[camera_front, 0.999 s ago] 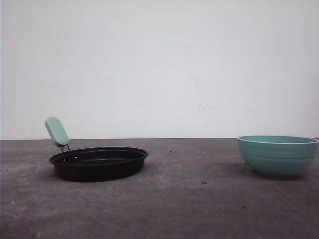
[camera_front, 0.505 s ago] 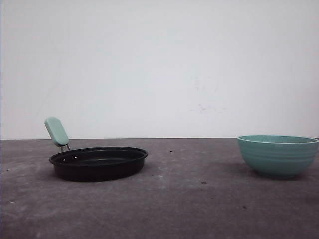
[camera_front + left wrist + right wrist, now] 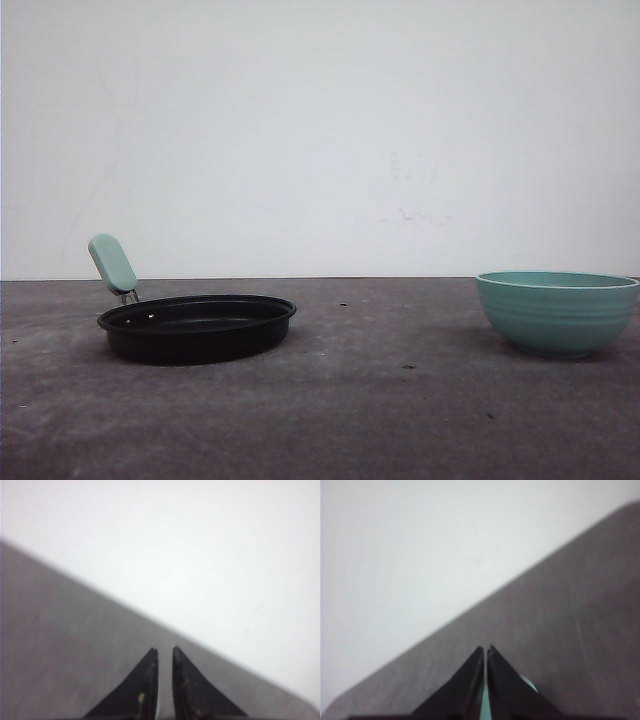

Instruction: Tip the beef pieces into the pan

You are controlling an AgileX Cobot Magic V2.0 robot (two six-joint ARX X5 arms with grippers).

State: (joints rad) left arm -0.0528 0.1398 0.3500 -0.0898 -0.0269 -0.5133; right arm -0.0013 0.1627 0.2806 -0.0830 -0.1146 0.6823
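The pan [image 3: 197, 326] is sitting on the left part of the grey tabletop [image 3: 380, 420], its mint-green handle [image 3: 112, 263] angling up at its far left edge. No beef pieces are showing inside it from this low angle. Well apart, on the right, a ribbed teal bowl [image 3: 556, 312] is standing upright; its contents cannot be seen. The left pincer [image 3: 164, 651] is pointing across the tabletop toward the white wall [image 3: 320, 130], tips nearly together with a narrow gap. The right pincer [image 3: 485, 649] is showing its tips nearly together, a sliver of teal just beside them.
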